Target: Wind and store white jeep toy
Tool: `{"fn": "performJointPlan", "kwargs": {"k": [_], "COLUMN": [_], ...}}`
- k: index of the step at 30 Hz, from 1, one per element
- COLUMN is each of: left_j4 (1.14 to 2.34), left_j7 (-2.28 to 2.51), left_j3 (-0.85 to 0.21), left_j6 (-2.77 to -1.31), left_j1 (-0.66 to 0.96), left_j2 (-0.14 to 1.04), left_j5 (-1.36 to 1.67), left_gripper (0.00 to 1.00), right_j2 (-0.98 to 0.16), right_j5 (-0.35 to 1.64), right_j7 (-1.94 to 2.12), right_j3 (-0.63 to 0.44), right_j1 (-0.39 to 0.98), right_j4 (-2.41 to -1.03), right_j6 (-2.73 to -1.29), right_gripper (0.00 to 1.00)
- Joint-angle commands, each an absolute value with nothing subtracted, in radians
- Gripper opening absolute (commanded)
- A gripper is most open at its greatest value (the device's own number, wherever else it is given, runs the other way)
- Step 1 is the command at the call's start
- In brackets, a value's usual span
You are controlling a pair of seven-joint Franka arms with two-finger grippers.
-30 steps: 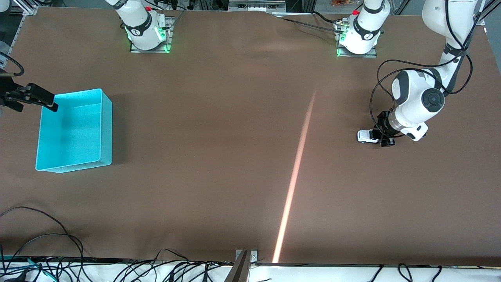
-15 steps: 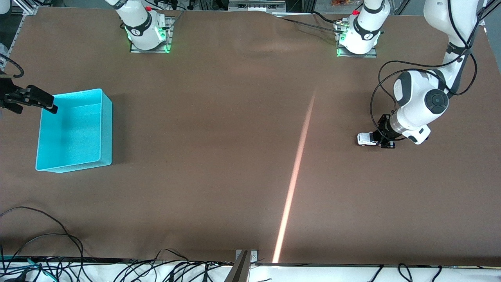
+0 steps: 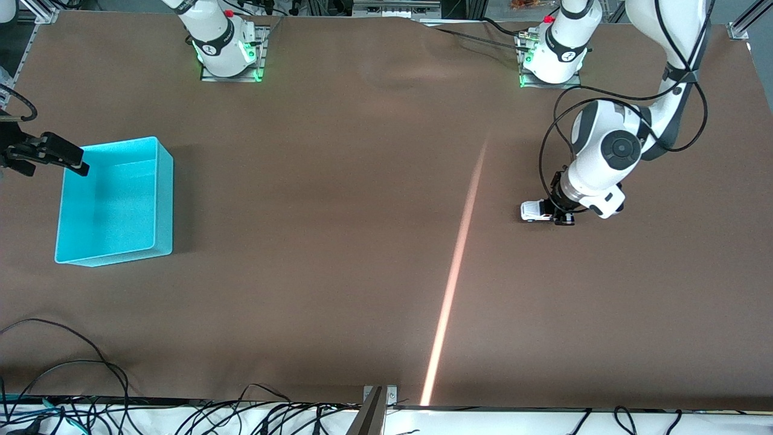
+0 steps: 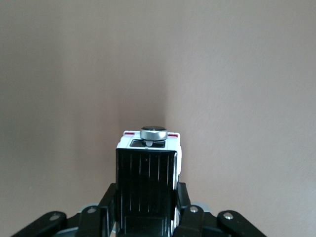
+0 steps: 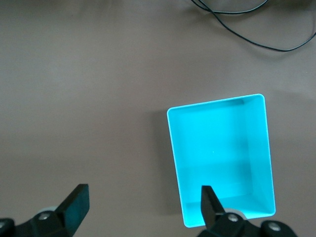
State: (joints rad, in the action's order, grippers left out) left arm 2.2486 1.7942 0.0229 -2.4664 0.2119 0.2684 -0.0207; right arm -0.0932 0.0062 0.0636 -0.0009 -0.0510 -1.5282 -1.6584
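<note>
I have the left gripper (image 3: 558, 212) clamped on the white jeep toy (image 3: 534, 211), which is held up over the brown table (image 3: 338, 199) toward the left arm's end, its wheels off the surface as far as I can judge from the front view. In the left wrist view the fingers (image 4: 109, 197) press against both flanks of the black-roofed body (image 4: 146, 190), low and to the front, so the rear with its silver spare wheel pokes out ahead of the grip. I read that hold as deliberate: with the sides pinched and the wheels off the table, I can carry the car through the air before letting it go. The cyan bin (image 3: 115, 202) stands well apart from the car, at the right arm's end of the table, open side up, ready as the storage place. My right gripper (image 3: 60, 154) waits high above the bin's rim on the end away from the car, fingers spread wide with nothing between them; the right wrist view looks down into the bin (image 5: 219, 158), which has nothing in it.
</note>
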Motion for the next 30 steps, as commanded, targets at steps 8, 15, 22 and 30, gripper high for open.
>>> {"fn": "performJointPlan", "kwargs": {"k": [8, 15, 22, 30], "left_j4": [2.247, 2.250, 2.252, 2.255], "left_j7": [1.839, 1.855, 1.855, 1.839], "left_j3": [-0.037, -0.054, -0.052, -0.051], "left_j6": [-2.490, -2.536, -2.545, -2.546], "left_j1": [0.215, 0.218, 0.210, 0.167], "left_j2": [0.311, 0.356, 0.368, 0.373], "left_j5": [0.015, 0.014, 0.011, -0.002], "left_gripper": [0.01, 0.01, 0.01, 0.01], "right_j2": [-0.104, -0.103, -0.104, -0.104], "right_j5": [0.018, 0.021, 0.021, 0.020], "right_j7": [0.078, 0.075, 0.077, 0.077], "right_j3": [-0.002, -0.002, -0.002, -0.002], "right_j1": [-0.055, -0.054, -0.054, -0.054], "right_j4": [-1.502, -1.500, -1.500, -1.500], "right_j6": [-1.651, -1.647, -1.649, -1.651], "right_gripper": [1.00, 1.00, 1.00, 1.00]}}
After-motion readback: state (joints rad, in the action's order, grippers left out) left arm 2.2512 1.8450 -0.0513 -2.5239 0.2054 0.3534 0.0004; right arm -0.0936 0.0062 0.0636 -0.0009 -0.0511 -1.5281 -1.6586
